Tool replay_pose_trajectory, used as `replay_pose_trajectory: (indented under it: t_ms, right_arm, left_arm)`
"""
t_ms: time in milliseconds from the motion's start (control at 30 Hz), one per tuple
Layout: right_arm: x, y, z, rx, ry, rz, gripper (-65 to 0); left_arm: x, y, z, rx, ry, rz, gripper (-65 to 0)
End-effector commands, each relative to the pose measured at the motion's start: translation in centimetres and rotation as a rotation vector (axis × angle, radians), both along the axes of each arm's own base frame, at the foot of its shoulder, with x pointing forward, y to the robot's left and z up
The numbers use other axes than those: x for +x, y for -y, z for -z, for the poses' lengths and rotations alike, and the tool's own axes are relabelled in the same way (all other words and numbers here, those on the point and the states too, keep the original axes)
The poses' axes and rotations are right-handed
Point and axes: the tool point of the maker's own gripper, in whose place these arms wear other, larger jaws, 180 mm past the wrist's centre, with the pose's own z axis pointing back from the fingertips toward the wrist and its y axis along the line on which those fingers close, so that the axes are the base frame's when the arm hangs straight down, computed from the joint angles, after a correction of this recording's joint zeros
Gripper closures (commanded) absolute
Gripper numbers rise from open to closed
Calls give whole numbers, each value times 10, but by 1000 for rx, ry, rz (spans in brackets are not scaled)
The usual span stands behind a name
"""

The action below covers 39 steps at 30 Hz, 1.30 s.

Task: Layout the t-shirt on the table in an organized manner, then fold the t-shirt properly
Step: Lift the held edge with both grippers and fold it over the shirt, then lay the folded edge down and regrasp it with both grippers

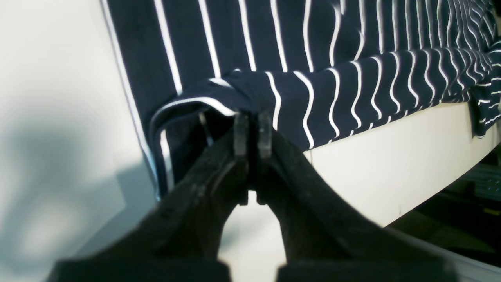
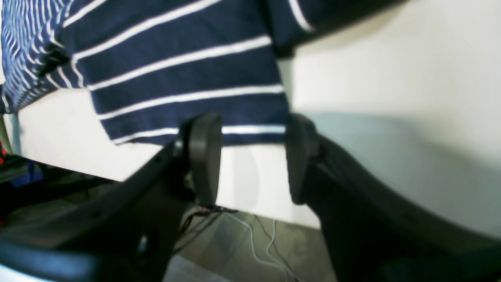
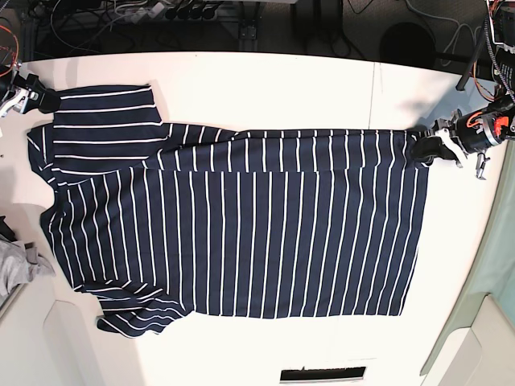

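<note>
The navy t-shirt (image 3: pixel 241 225) with thin white stripes lies spread lengthwise over the white table (image 3: pixel 282 80), collar end to the left in the base view. Its far long edge is folded over onto the body. My left gripper (image 3: pixel 424 150) sits at the shirt's far right hem corner. In the left wrist view that gripper (image 1: pixel 253 129) is shut on a bunched fold of the t-shirt (image 1: pixel 313 39). My right gripper (image 3: pixel 42 100) stands at the far left sleeve. In the right wrist view it (image 2: pixel 250 156) is open, with the sleeve's hem (image 2: pixel 176 70) just beyond its fingertips (image 2: pixel 203 156).
A small grey cloth (image 3: pixel 16 265) lies at the left table edge. A dark seam (image 3: pixel 374 88) crosses the tabletop on the right. A black slot (image 3: pixel 322 374) sits at the near edge. Cables and gear lie beyond the far edge (image 3: pixel 161 12).
</note>
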Motion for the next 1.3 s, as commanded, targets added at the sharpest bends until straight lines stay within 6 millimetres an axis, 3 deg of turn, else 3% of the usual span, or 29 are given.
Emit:
replay_pose_trajectory:
  t_ms: [0,133,500,533,633,667,800,933,1067,1267]
  right_arm:
    - [8,11,-10,-28,40,4,-265]
    - [9,7,0,-59,50,11,-265]
    - [5,-49,25,3,22,-96,-262]
    - [6,-51,26,6,28,-94,-235]
    - [7,-58,28,17,38,-86,-35]
    - [7,-61,29,22,38,-85,0]
    - [9,-62,29,24,46,-81,0]
    - [22,-64,15,9,99,-102,0]
    - [45,-73,-15,-28,209,-164,0]
    - [98,-73,-58,-113,371,-208,0]
  left_arm:
    - [10,-6,-13,5,43,1,0]
    - [11,-5,-14,2,45,0,0]
    - [11,-5,-15,-7,48,-3,0]
    - [11,-5,-15,-7,48,-3,0]
    - [11,-5,-15,-7,48,-3,0]
    - [11,-5,-15,-7,48,-3,0]
    - [12,-5,-15,-8,50,-4,0]
    - [12,-7,-16,-3,50,-3,0]
    - [16,-12,-23,-5,67,-9,0]
    - [44,-18,-46,10,137,-8,0]
